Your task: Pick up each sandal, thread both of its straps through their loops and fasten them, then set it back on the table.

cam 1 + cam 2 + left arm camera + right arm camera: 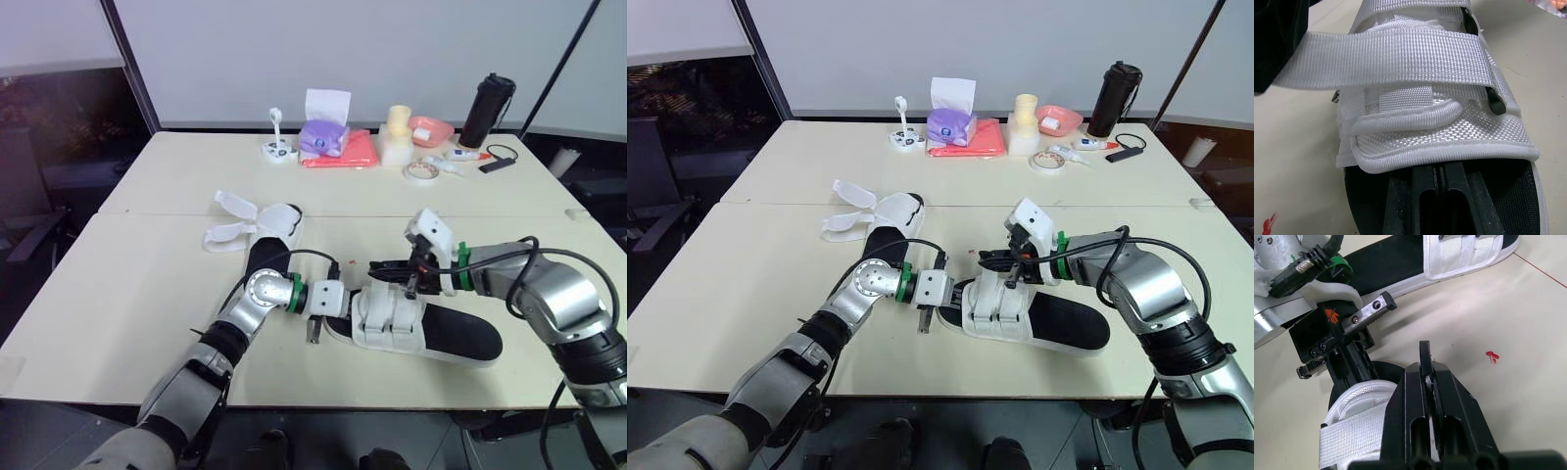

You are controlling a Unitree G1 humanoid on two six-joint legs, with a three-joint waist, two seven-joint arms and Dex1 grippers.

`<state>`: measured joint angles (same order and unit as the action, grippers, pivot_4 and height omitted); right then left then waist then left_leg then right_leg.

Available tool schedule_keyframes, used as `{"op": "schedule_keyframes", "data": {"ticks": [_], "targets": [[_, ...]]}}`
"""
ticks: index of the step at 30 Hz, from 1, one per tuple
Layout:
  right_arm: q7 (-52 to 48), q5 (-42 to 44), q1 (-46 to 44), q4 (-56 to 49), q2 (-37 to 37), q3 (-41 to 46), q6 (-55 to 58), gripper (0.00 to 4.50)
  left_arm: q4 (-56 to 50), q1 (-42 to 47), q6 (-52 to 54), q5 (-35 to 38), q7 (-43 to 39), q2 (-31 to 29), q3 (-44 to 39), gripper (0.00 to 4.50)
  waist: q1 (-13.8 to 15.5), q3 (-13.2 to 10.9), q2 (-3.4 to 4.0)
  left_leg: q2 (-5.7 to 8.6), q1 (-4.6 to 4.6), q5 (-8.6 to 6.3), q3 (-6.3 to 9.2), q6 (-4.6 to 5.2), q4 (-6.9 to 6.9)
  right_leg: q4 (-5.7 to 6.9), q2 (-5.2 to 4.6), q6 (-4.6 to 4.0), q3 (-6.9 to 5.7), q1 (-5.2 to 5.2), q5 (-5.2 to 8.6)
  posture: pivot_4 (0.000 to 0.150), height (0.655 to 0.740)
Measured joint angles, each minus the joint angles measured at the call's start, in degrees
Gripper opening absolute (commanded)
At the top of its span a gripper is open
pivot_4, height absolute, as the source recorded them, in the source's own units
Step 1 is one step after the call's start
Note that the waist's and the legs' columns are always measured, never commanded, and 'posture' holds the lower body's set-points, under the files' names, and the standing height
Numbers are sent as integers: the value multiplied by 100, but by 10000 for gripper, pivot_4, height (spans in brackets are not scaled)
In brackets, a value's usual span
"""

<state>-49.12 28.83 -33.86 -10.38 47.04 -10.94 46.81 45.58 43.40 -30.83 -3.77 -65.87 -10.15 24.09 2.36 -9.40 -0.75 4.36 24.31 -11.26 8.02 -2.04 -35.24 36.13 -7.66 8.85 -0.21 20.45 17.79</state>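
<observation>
A white-strapped sandal with a black sole (446, 333) lies near the table's front edge. My right gripper (384, 267) hovers over its upper and is shut on the end of one white strap (1391, 56), holding it stretched across the upper. The lower strap (1410, 115) lies folded flat. My left gripper (333, 315) is shut, its fingertips (1437, 193) resting on the black insole at the toe end. A second sandal (266, 230) lies behind and to the left with both straps (233, 208) spread open.
Along the table's back stand a purple tissue box (323, 135), a red folder (345, 153), a white cylinder (397, 139), a pink bowl (431, 129), a tape roll (421, 171) and a black bottle (487, 110). A small red mark (1491, 356) sits beside the near sandal.
</observation>
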Motion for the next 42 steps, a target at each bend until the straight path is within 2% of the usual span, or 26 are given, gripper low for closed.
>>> {"op": "schedule_keyframes", "data": {"ticks": [18, 21, 27, 35, 42], "targets": [[-223, -526, -37, 376, -156, -228, -255, 355, 0, -21, 2, 0, 30, -4, 0, 0, -4, 6, 3, 0, -5, 0, 0, -1, 0, 1, 0, -1, 0, -2, -1, 1500, 7400], [-199, -715, -66, 536, -191, -324, -332, 10124, -1, -38, 3, 0, 57, -4, 0, 0, -5, 14, 3, 0, -8, 0, 0, -1, 0, 1, 0, -1, 0, -6, -1, 1500, 7400], [-83, -1423, -150, 924, -194, -446, -625, 40660, -5, -43, 2, 0, 40, -3, 0, 0, -3, 24, 18, 0, -10, 0, -1, -1, 3, 0, 0, -1, 1, -6, 0, 1500, 7400], [-201, -2141, -290, 1341, -320, -664, -1371, 40660, -4, -48, 3, -1, 52, -7, 0, 0, -10, 26, 17, 1, -17, 0, -2, -1, 4, 0, 1, 0, 1, -11, 0, 1500, 7400], [7, -3005, -657, 2551, -695, -996, -2167, 40660, -15, -58, 3, -2, 55, -12, 0, 0, -11, 27, 19, 2, -23, 1, -1, -3, 8, 1, 2, -1, 1, -13, 0, 1500, 7400]]}}
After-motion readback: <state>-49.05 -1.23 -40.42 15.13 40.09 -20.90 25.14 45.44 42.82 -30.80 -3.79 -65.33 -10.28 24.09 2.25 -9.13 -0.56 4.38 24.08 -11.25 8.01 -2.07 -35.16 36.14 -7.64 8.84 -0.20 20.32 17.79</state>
